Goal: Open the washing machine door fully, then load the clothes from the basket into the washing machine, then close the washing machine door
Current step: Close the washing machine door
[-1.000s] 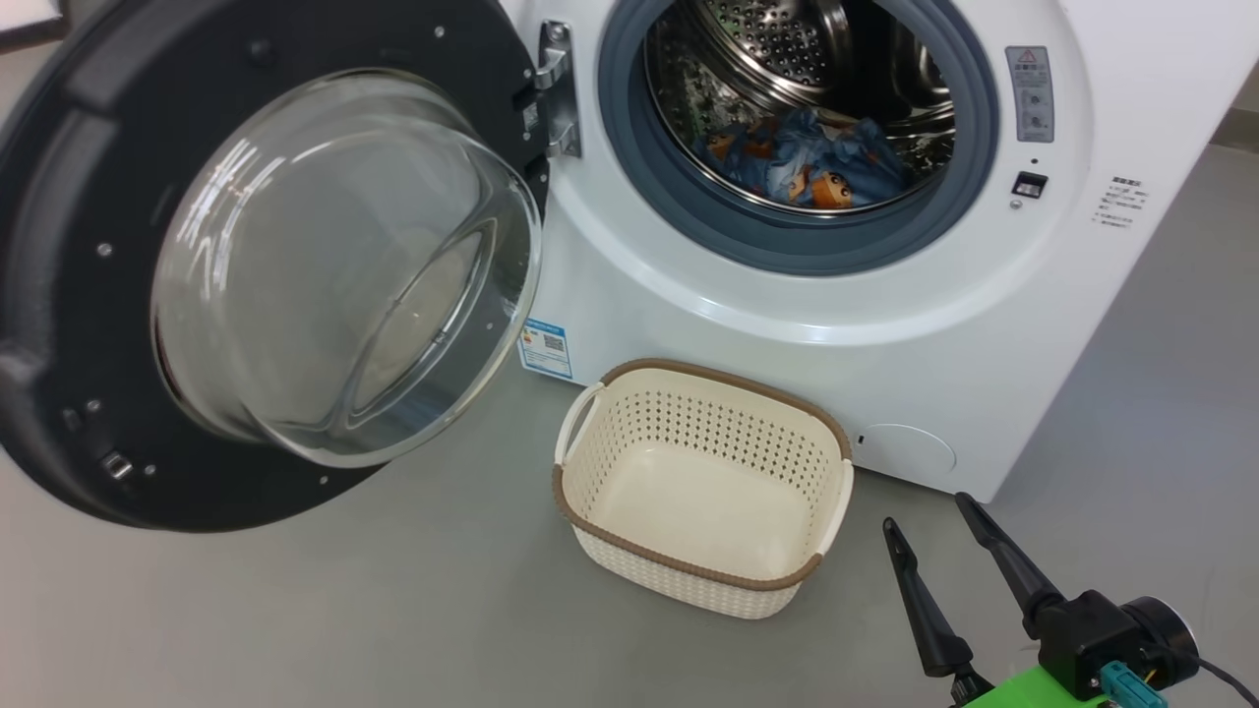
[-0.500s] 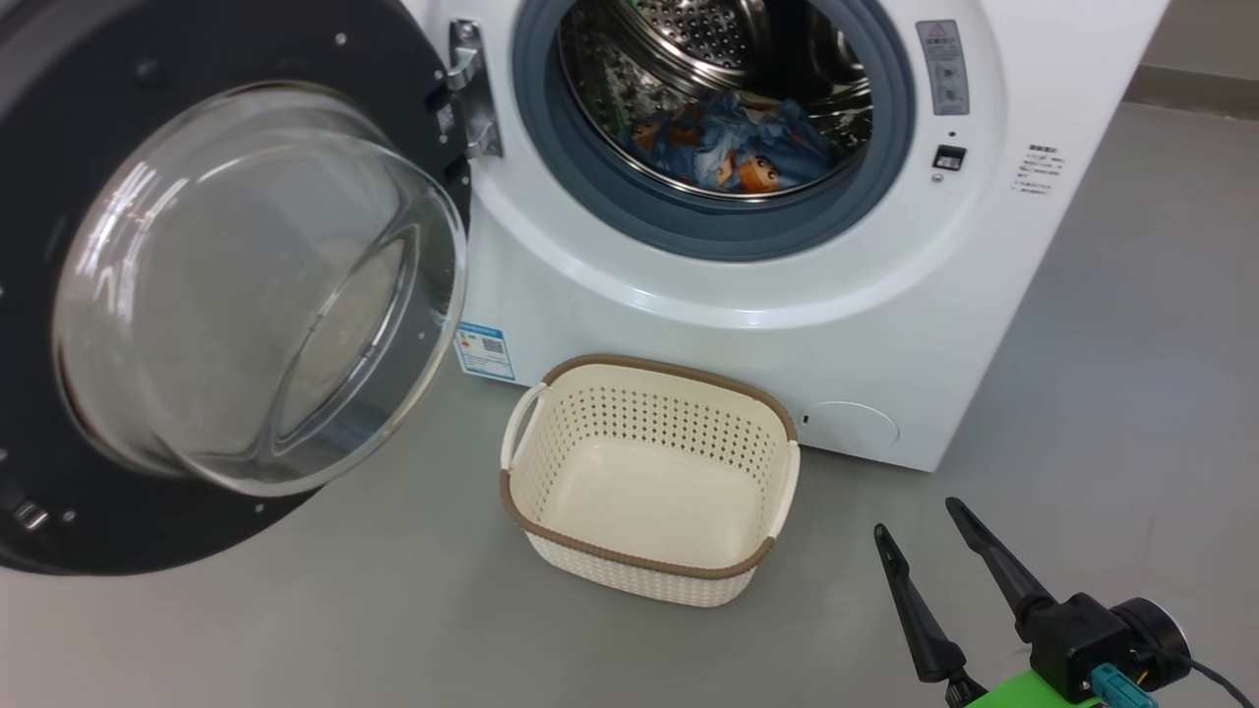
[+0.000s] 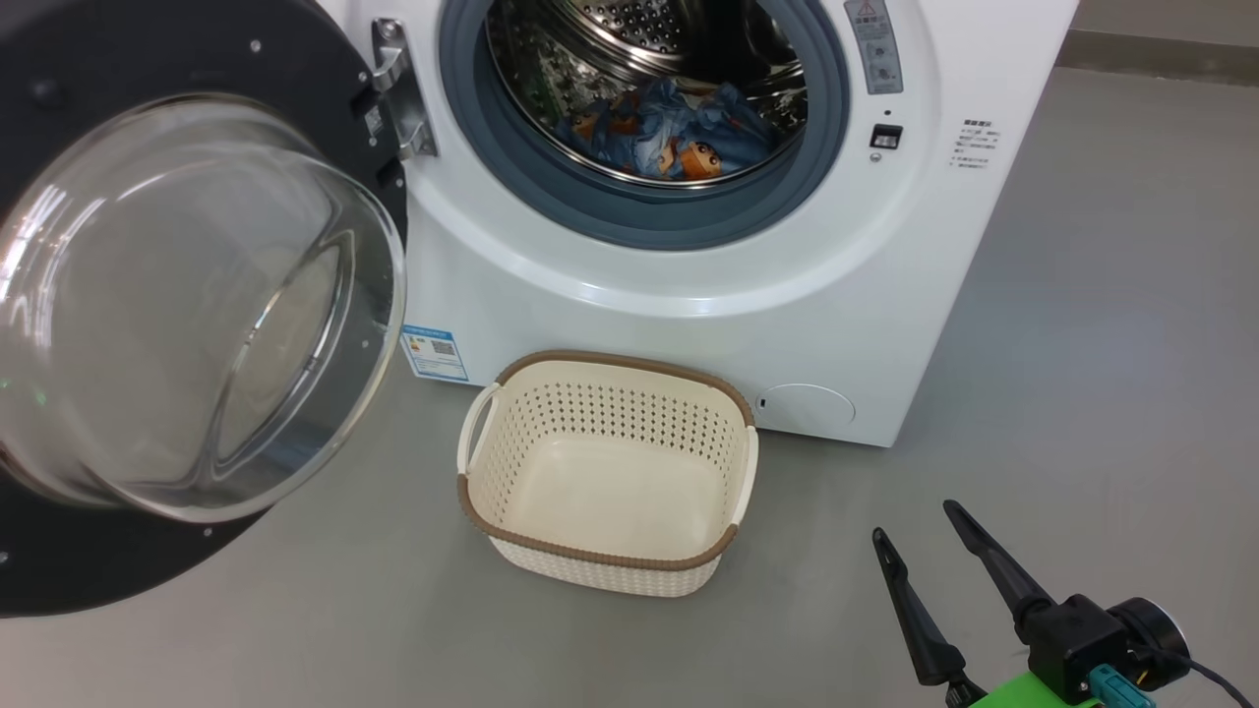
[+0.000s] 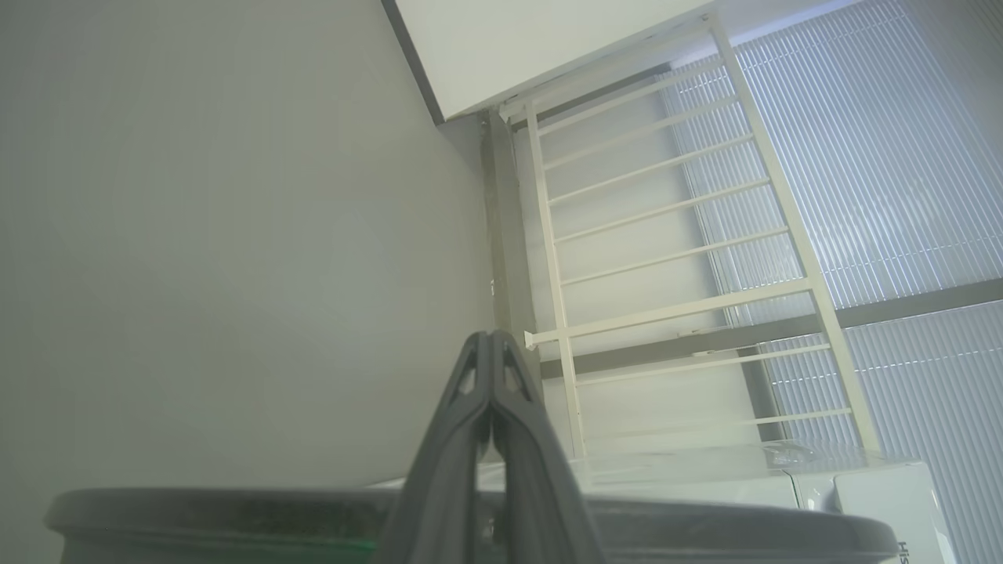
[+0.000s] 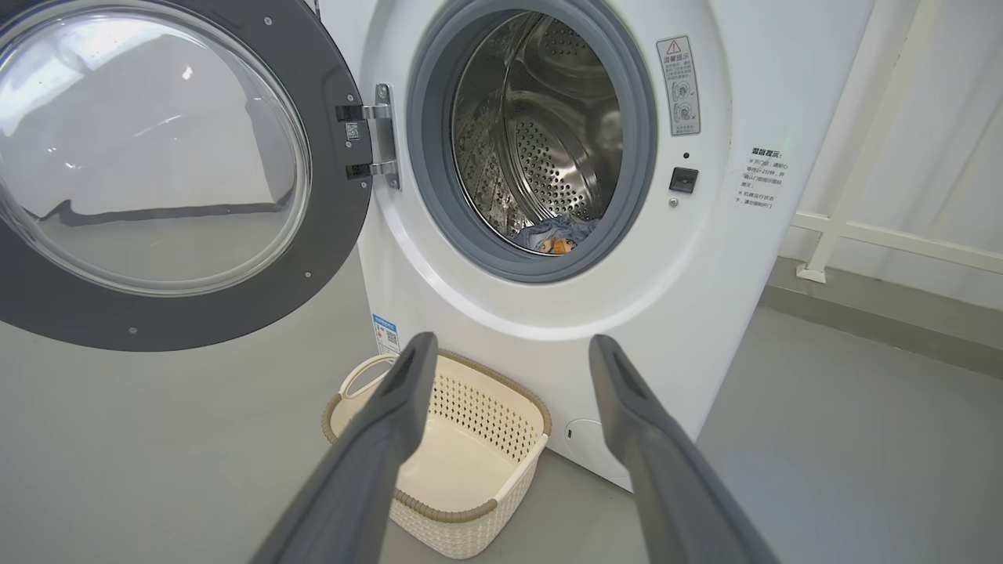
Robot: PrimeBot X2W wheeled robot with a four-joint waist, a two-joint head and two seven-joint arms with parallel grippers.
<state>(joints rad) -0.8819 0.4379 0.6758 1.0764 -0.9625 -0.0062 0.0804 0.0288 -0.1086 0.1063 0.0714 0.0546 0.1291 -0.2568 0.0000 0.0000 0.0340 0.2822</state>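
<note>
Your right gripper [image 3: 913,521] gapes empty, right of the bare basket [image 3: 610,418]; the clothes [image 3: 669,133] lie well beyond in the drum [image 3: 610,59]. Your left gripper [image 4: 490,338] is pinched closed.

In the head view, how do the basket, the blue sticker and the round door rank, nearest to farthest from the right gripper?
From the right gripper:
1. Basket, just to its left.
2. Blue sticker, low on the washing machine, beyond the basket.
3. Door, swung open at the far left.
</note>
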